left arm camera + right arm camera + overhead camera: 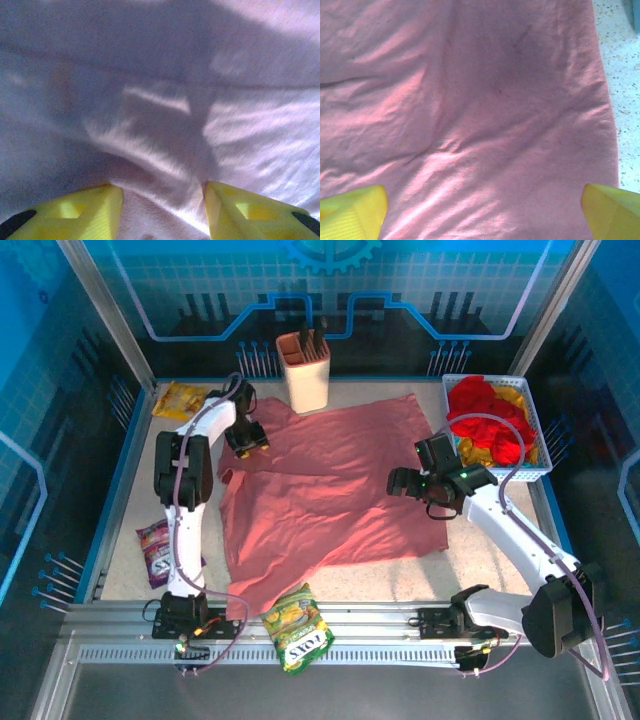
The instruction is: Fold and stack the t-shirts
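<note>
**Left pinch unclear, shirt lies askew: skewed fold likely**

The pink t-shirt (330, 490) is spread flat mid-table, with the red and yellow shirts (485, 425) heaped in the basket (540, 440) at far right.

The left gripper (247, 440) sits on the shirt's far-left corner. On its wrist view the fingers (95, 205) stand partway apart with a ridge of cloth between them. I can't tell whether it's actually gripped.

The right gripper (400, 482) is spread wide and holds nothing, well above the cloth near the straight right edge.

**Risks, as I judge them:**
- The left pinch catches only a thin ridge and slips out on the lift.
- The left pinch takes a single layer, so the fold comes out crooked.
- The right jaws come down inside the edge and bunch the cloth.
- Any pull away from me drags the cloth into the beige holder (303, 370), which touches the top edge.
- The green snack packet (297, 625), just beside the near corner, could get dragged along.

**Orientation:** the long axis looks roughly left-right and rotated, not square to the table. I'd guess the hem faces the basket. I can't make out the collar.
</note>
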